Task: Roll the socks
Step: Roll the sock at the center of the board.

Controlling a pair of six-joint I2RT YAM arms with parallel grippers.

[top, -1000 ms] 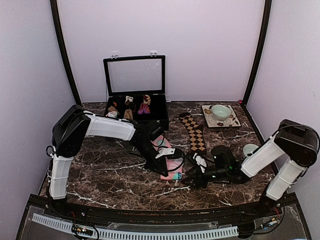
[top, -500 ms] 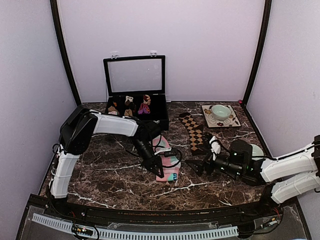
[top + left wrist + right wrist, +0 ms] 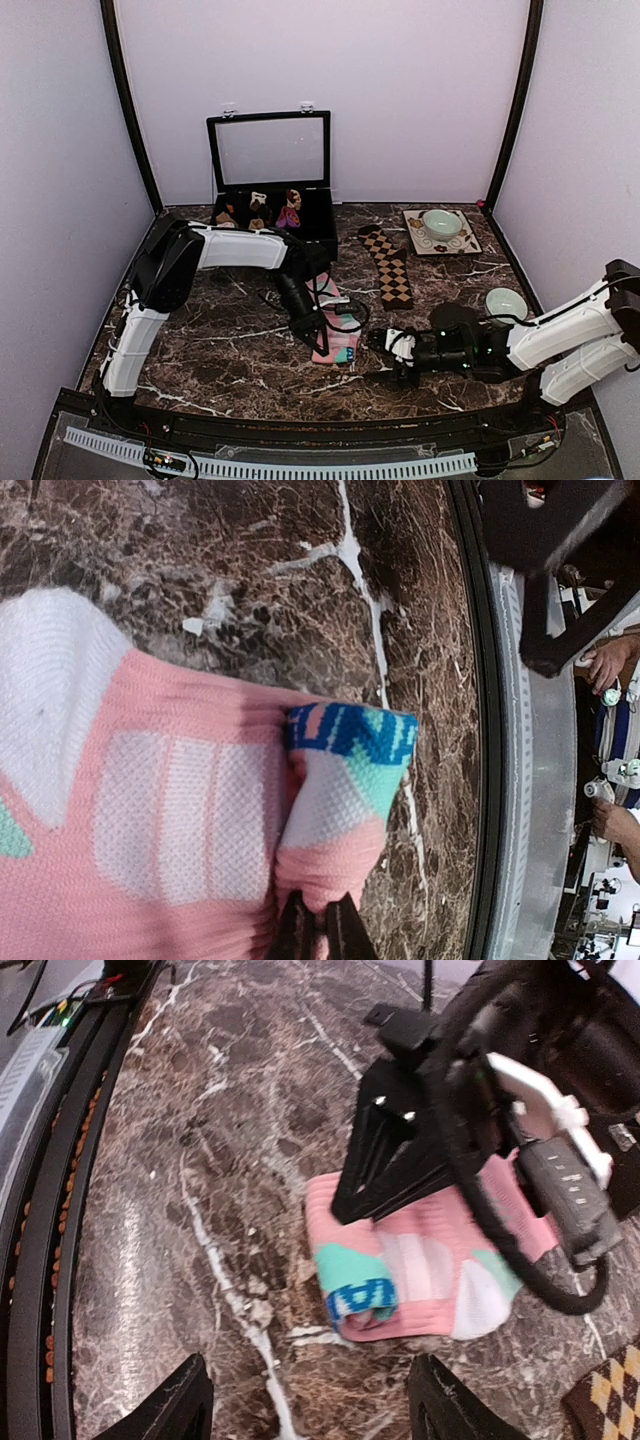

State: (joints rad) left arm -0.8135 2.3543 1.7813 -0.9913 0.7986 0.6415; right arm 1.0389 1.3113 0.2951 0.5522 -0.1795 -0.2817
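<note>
The pink sock [image 3: 343, 342] lies at the table's middle front, its near end curled into a small roll with mint and blue marks [image 3: 362, 1292]. My left gripper [image 3: 322, 932] is shut on the pink fabric at that roll, coming in from the left [image 3: 312, 332]. The dark brown sock with tan diamonds [image 3: 389, 265] lies flat behind and to the right, and its corner shows in the right wrist view [image 3: 612, 1392]. My right gripper [image 3: 310, 1410] is open, low over the marble just to the right of the roll and not touching it [image 3: 392, 352].
A black box [image 3: 322, 228] with its lid up holds small sock bundles at the back. A patterned tray [image 3: 466, 243] carries a mint bowl [image 3: 441, 221]. Another bowl [image 3: 505, 301] sits by the right arm. The table's front rail [image 3: 40, 1220] runs close by.
My right arm swung back toward the centre and rose slightly beside the pink sock, jaws open. The left gripper kept its hold and shifted slightly with the sock's end.
</note>
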